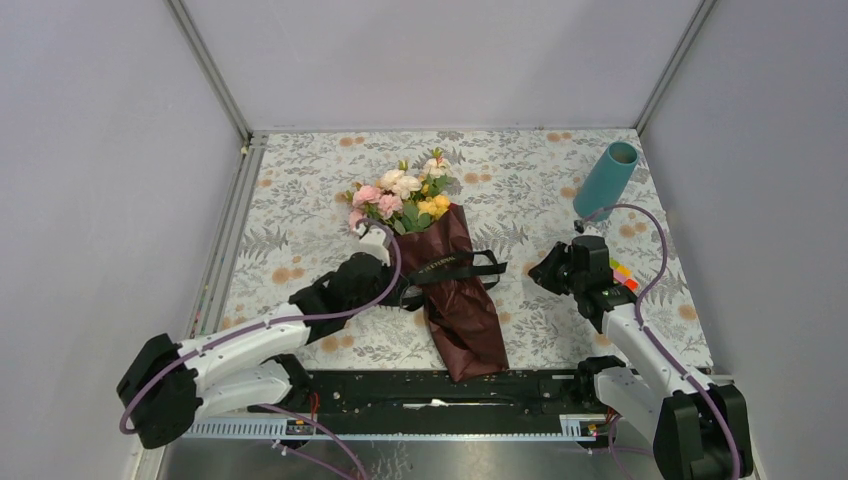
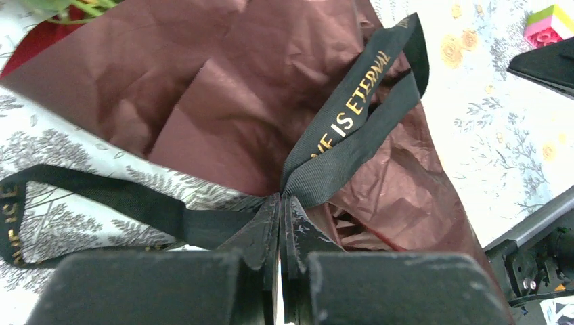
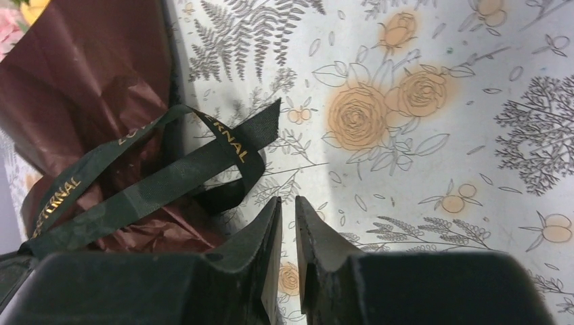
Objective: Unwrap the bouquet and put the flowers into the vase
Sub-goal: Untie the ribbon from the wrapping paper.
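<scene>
Left side. My left fingers (image 2: 267, 217) are pressed together, clamped on the black ribbon (image 2: 352, 115) where its bands meet, right at the edge of the maroon paper. One band runs up and right across the paper, showing gold lettering; another trails left over the table (image 1: 300, 200).

Bouquet (image 1: 455, 290) lies flat near the middle of the table, paper wrapped around it, ribbon around its waist. Narrow end points toward my bases. The flowers (image 1: 400, 195) (pink, cream, yellow) spill out of the far end, lying on the cloth.

Right side. My right fingers (image 3: 271, 223) stand a narrow slit apart, nothing between them. They hang over the printed cloth just to the right of the bouquet, tips close to a loop of the ribbon but not touching it.

Vase (image 1: 608, 178), teal, stands in the far right corner, well apart from the bouquet, beyond my right arm. A small coloured block toy (image 1: 622, 272) sits beside that arm.
</scene>
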Robot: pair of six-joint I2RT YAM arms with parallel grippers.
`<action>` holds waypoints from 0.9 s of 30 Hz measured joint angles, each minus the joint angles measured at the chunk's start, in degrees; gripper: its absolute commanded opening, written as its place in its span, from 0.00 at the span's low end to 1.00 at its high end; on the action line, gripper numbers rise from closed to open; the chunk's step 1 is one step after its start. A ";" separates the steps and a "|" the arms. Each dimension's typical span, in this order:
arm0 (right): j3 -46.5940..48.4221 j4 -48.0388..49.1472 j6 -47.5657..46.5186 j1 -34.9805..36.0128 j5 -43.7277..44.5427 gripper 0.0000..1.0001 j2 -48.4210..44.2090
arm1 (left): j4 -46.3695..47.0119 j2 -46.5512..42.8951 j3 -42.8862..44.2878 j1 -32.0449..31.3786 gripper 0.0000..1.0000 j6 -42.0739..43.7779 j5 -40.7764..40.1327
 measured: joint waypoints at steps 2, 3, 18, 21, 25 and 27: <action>0.48 -0.13 -0.76 0.00 -1.53 0.22 -0.22 | -0.52 -2.23 -1.60 0.87 0.00 -0.46 -0.33; 0.74 -0.17 -1.16 0.00 -2.47 0.22 -0.35 | -0.66 -3.32 -2.40 1.33 0.00 -0.68 -0.48; 2.27 -3.19 -4.44 3.28 -10.40 0.32 -3.26 | -7.54 -17.31 -9.49 11.26 0.00 -1.53 -0.24; 3.34 -3.26 -4.79 6.93 -10.49 0.36 -1.44 | -8.33 -19.06 -10.47 12.72 0.00 -1.66 0.28; 6.36 -2.14 -4.48 13.64 -9.66 0.39 2.82 | -8.76 -19.45 -10.84 13.51 0.00 -1.64 1.60; 7.91 -0.50 -3.30 17.44 -8.41 0.42 5.09 | -8.83 -19.41 -10.88 13.57 0.00 -1.62 2.43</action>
